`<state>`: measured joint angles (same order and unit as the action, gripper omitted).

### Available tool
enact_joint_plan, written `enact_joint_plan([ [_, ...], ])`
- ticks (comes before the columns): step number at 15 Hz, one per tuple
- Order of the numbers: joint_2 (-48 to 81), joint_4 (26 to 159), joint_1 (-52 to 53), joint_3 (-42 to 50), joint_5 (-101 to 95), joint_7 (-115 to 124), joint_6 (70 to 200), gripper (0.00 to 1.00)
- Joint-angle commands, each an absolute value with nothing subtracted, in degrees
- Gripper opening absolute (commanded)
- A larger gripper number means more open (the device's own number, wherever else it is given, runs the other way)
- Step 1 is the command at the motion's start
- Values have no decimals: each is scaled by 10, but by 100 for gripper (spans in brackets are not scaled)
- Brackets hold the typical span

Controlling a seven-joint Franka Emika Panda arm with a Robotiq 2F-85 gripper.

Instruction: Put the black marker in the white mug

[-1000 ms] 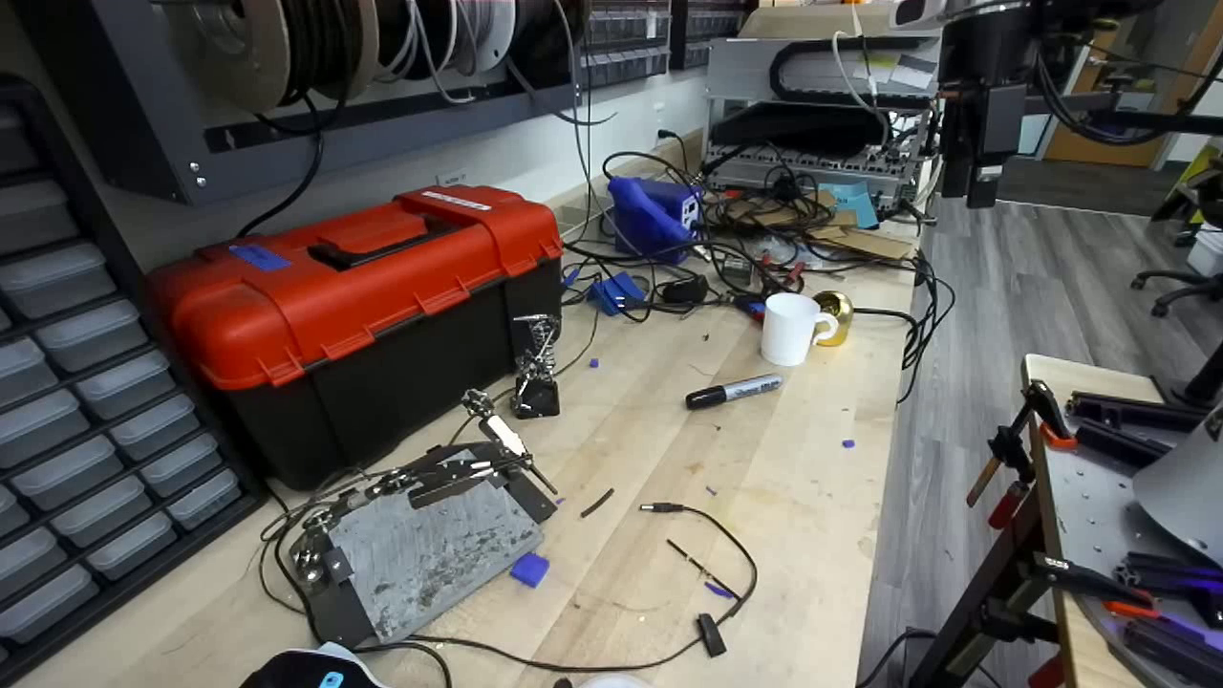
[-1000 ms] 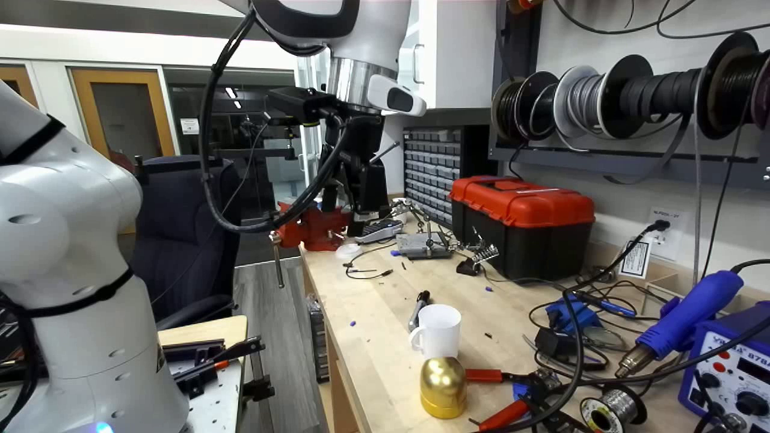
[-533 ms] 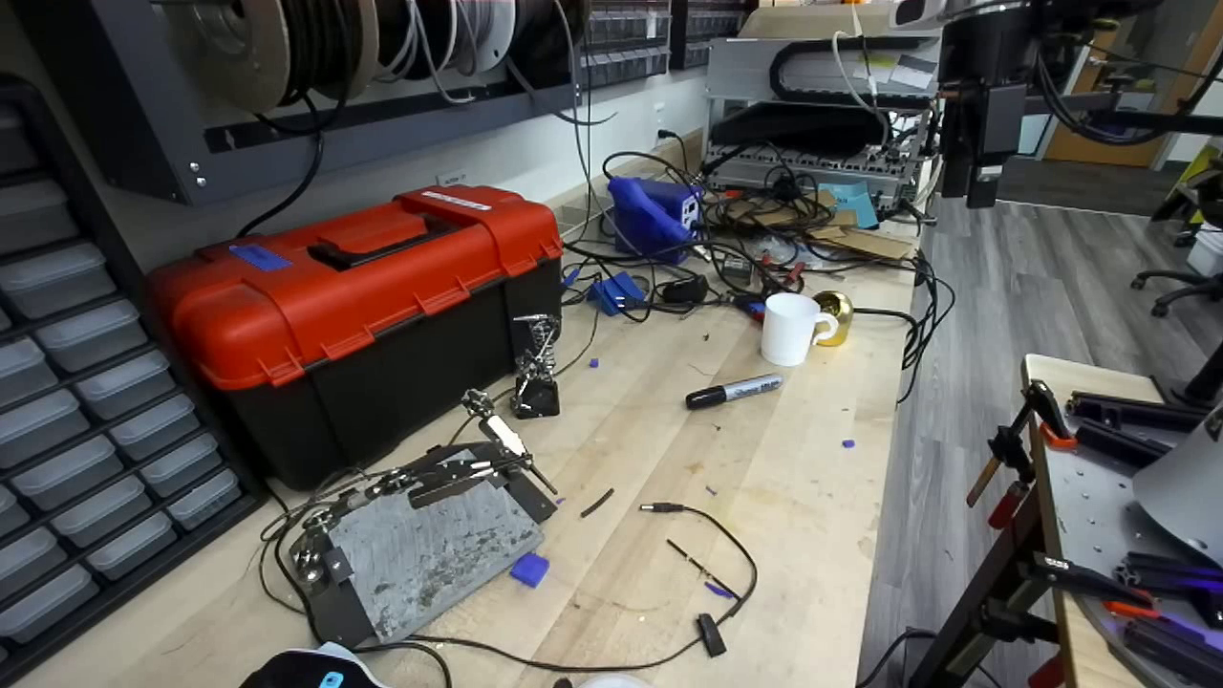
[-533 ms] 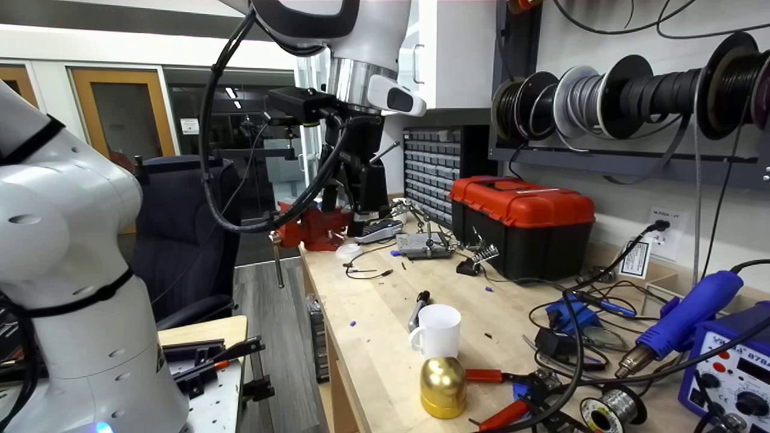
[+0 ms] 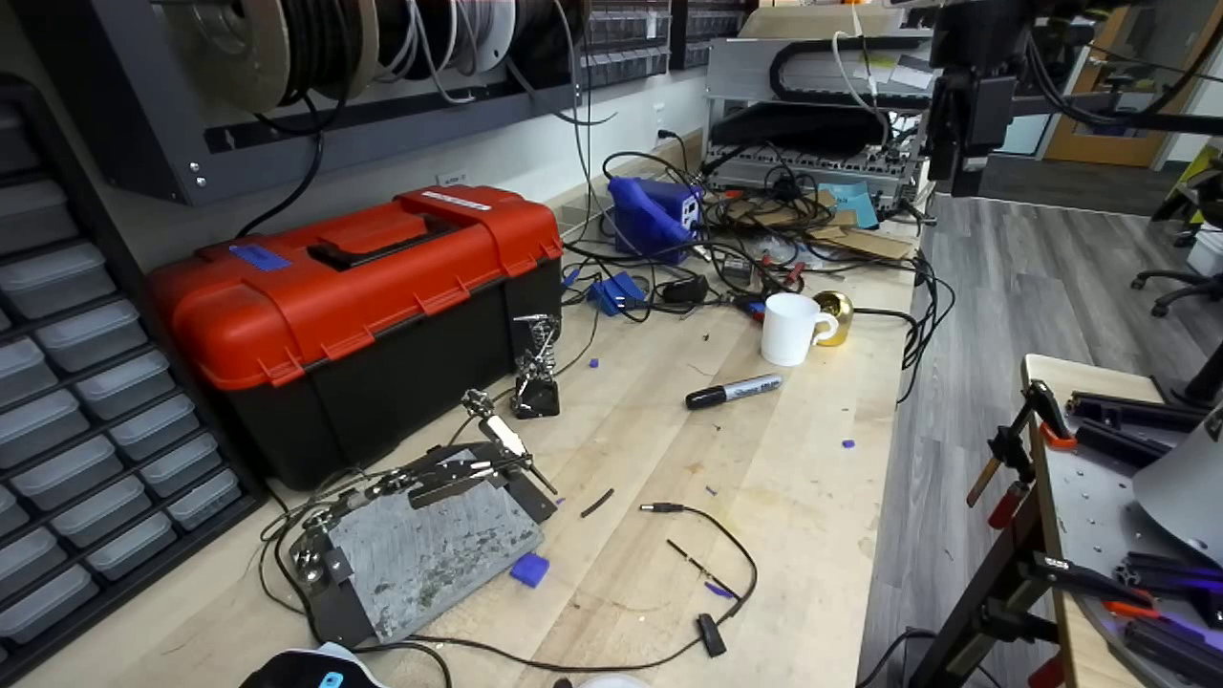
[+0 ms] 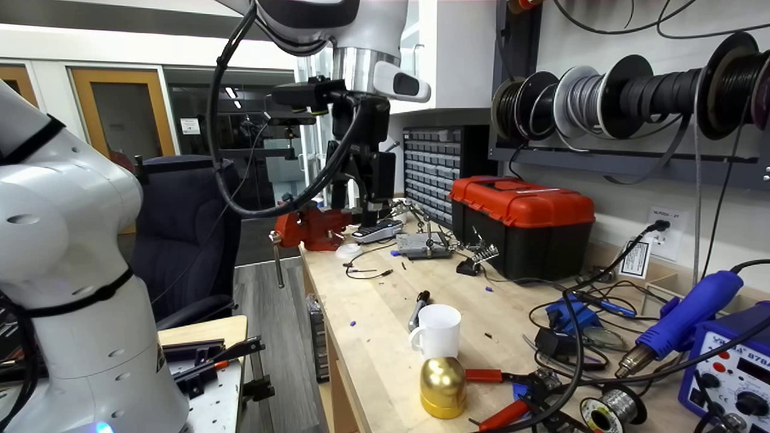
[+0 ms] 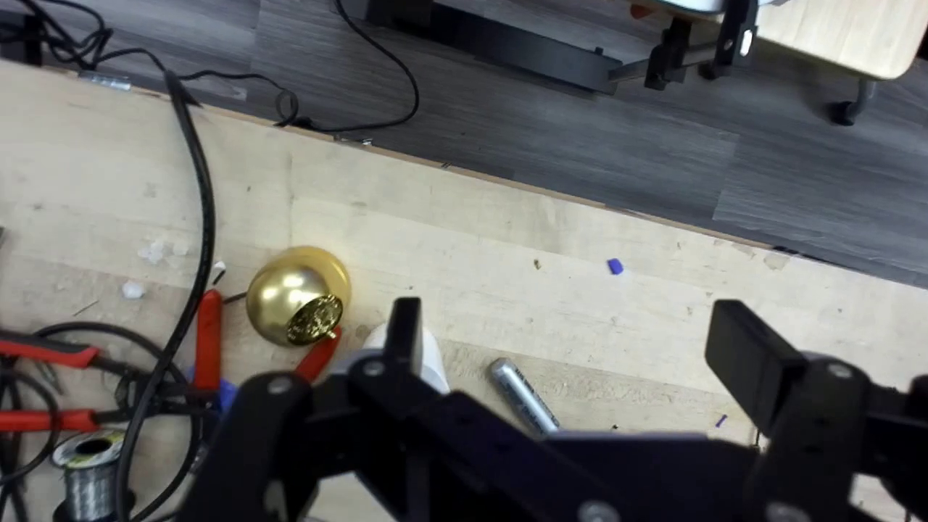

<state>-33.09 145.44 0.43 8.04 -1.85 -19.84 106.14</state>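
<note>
The marker (image 5: pixel 734 391), with a grey barrel and black cap, lies flat on the bench in front of the white mug (image 5: pixel 787 330). In an exterior view the marker (image 6: pixel 415 315) is partly behind the upright mug (image 6: pixel 440 334). In the wrist view the marker's (image 7: pixel 523 395) grey end shows between the fingers, and its cap is hidden by the gripper body. The mug (image 7: pixel 433 362) is mostly hidden behind the left finger there. My gripper (image 7: pixel 569 322) is open and empty, high above the bench. It also shows in both exterior views (image 5: pixel 955 177) (image 6: pixel 355 210).
A gold cup-like object (image 6: pixel 443 388) stands beside the mug. Red-handled pliers (image 6: pixel 502 415), cables and a blue soldering station (image 6: pixel 731 361) lie nearby. A red toolbox (image 5: pixel 363 315) stands along the wall. A helping-hands stand (image 5: pixel 439 535) and red vise (image 6: pixel 313 228) are farther along.
My gripper has risen a little and shifted slightly, to the right in an exterior view. It stayed still between the earlier frames. The marker and mug have not moved.
</note>
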Motion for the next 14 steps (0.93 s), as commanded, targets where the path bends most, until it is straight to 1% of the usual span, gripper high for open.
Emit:
enact_joint_plan([
  [1, -341, 1434, 3, 47, -65, -186, 1083, 100],
  [7, -326, 1410, 30, 24, -100, -219, 1143, 100],
  [14, -287, 1412, 56, 29, -112, -291, 1229, 100],
])
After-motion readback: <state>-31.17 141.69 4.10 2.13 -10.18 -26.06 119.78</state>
